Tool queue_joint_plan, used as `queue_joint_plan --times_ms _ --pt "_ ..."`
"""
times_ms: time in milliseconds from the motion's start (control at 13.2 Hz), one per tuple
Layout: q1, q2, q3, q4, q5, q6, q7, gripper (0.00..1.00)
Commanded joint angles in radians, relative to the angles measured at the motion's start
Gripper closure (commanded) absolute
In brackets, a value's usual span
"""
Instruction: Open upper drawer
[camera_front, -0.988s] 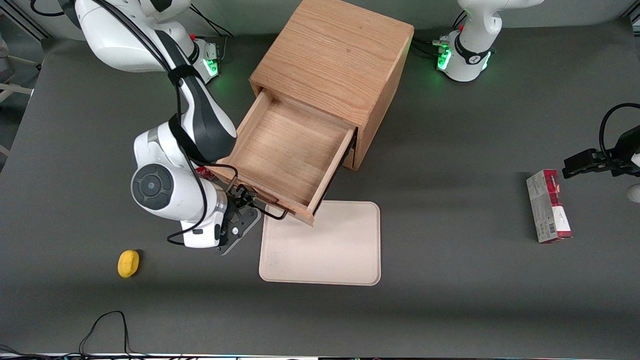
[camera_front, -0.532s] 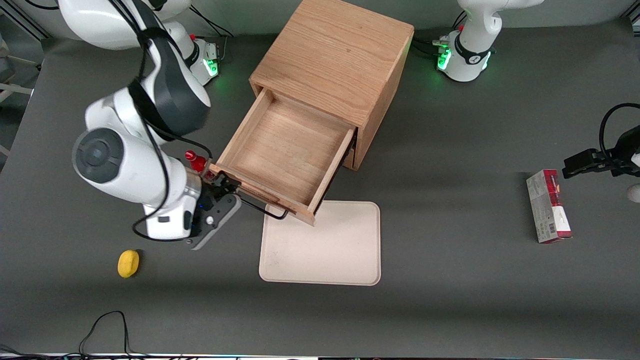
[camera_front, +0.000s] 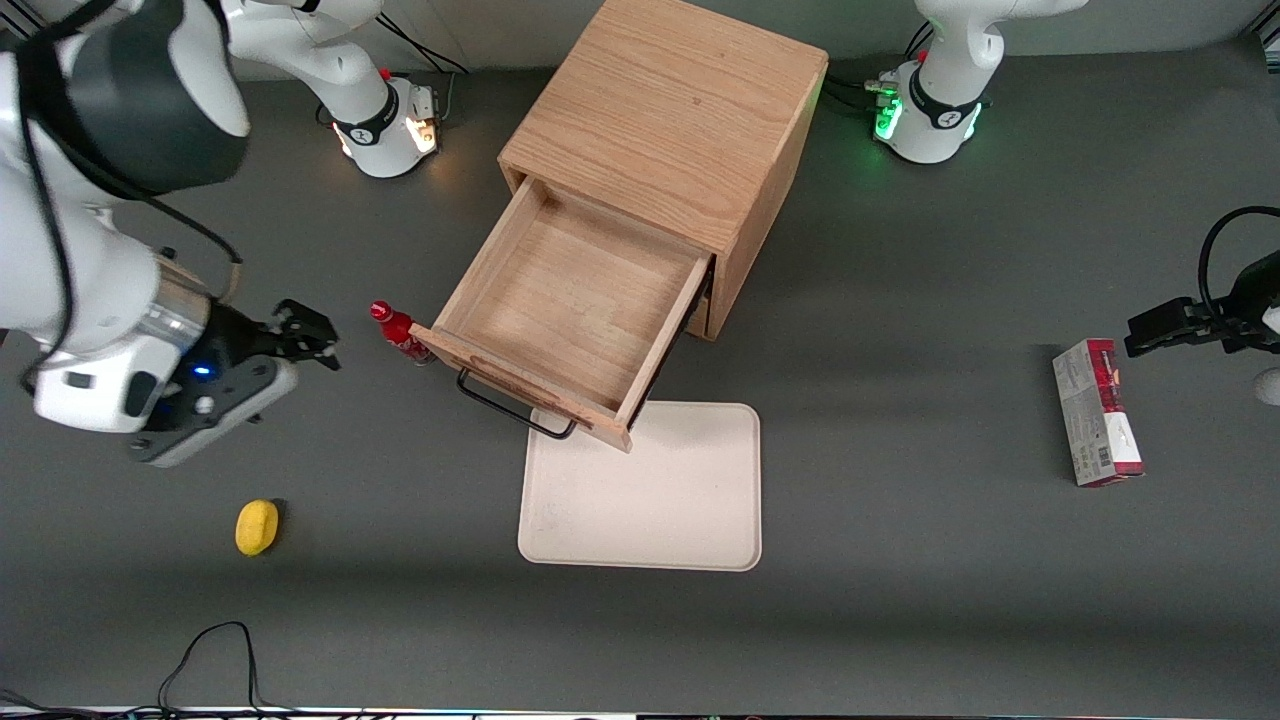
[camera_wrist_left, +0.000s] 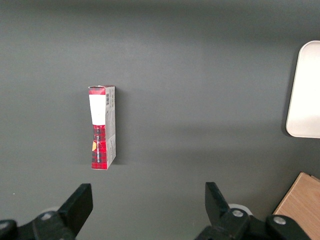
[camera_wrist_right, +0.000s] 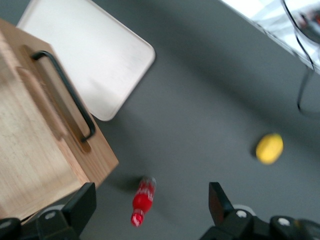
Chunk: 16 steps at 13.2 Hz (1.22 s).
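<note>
I see the upper drawer (camera_front: 575, 315) pulled well out of the cabinet (camera_front: 668, 130), its handle (camera_front: 515, 404) above the tray (camera_front: 645, 490) edge. My gripper (camera_front: 300, 338) hangs with fingers spread and empty, near the red bottle (camera_front: 398, 332), apart from the handle.

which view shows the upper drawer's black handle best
The right wrist view: the handle runs large and unblocked along the upper drawer front. The front view shows it smaller, at the pulled-out drawer's front edge above the tray. The left wrist view misses it. The hand is open, away from the handle, toward the working arm's end.
</note>
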<state>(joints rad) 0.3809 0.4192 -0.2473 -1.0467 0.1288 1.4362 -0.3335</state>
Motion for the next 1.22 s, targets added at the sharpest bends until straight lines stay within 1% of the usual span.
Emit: queue_joint_plan --times_ms 0,76,152,304,456,608,684,760,1140 --pt "0.012 -0.065 -0.059 -0.074 -0.015 -0.025 0.096 0.0" --pt "-0.006 -0.089 -0.06 -0.107 -0.015 -0.002 0.123 0.0" --pt "-0.066 -0.118 -0.046 -0.155 -0.009 0.022 0.154 0.0" --pt "-0.135 -0.209 0.005 -0.299 -0.018 0.102 0.166 0.0" --pt "-0.19 -0.281 0.026 -0.422 -0.035 0.168 0.169 0.0" --pt "-0.249 -0.353 0.09 -0.531 -0.105 0.271 0.169 0.0" --pt "-0.288 -0.379 0.133 -0.576 -0.126 0.305 0.171 0.0" --pt "-0.313 -0.385 0.157 -0.584 -0.127 0.308 0.172 0.0" --pt "-0.318 -0.364 0.149 -0.558 -0.13 0.291 0.163 0.0"
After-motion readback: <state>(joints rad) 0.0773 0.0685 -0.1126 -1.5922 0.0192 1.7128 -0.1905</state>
